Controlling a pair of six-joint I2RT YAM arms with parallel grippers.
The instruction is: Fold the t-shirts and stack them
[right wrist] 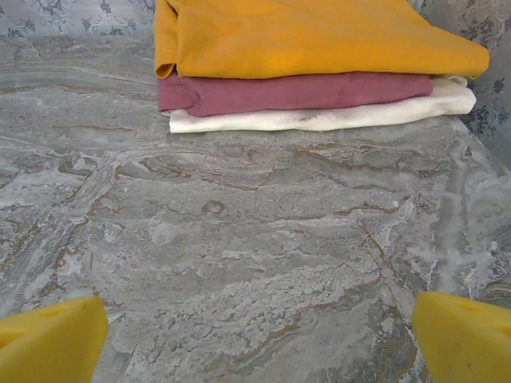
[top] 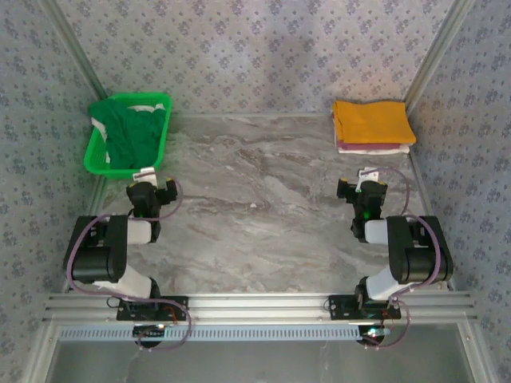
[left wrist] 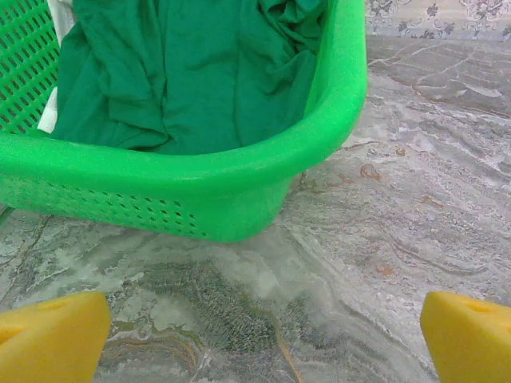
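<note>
A crumpled green t-shirt [top: 132, 128] [left wrist: 184, 72] lies in the green mesh basket [top: 102, 159] [left wrist: 160, 191] at the back left, with a bit of white cloth [left wrist: 57, 16] beside it. At the back right sits a stack of folded t-shirts: orange-yellow [top: 372, 121] [right wrist: 319, 36] on top, dusky pink [right wrist: 295, 92] under it, whitish [right wrist: 319, 118] at the bottom. My left gripper [top: 152, 191] [left wrist: 263, 339] hovers open just short of the basket's near rim. My right gripper [top: 362, 190] [right wrist: 259, 339] is open over bare table in front of the stack.
The marbled grey table [top: 263, 199] stretches between basket and stack. Patterned walls close in the back and both sides. An aluminium rail [top: 255, 307] carries both arm bases at the near edge.
</note>
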